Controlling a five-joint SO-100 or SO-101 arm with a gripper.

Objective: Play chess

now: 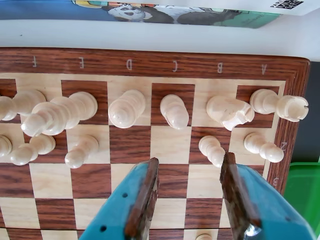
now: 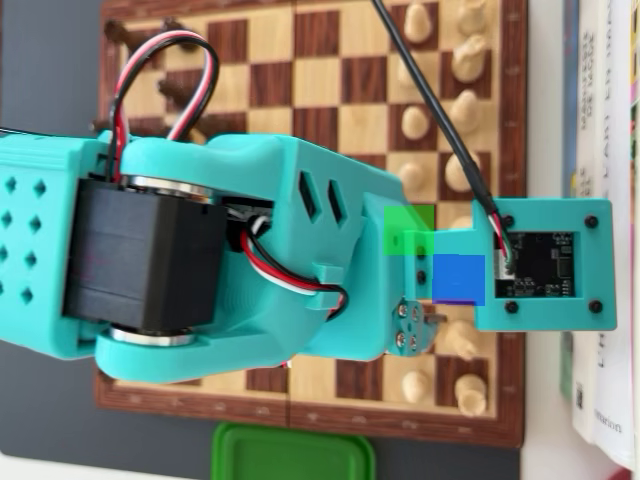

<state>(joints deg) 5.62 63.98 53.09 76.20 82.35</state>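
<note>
We take this for a home, chessboard (image 2: 330, 100) on our table, books (image 2: 600, 150) stacked beside it, panda picture book (image 1: 150, 12).

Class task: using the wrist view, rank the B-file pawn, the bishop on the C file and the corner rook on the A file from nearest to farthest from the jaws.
1. B-file pawn, just above the right jaw.
2. Bishop, above the gap, back rank.
3. Rook, far right corner.
</note>
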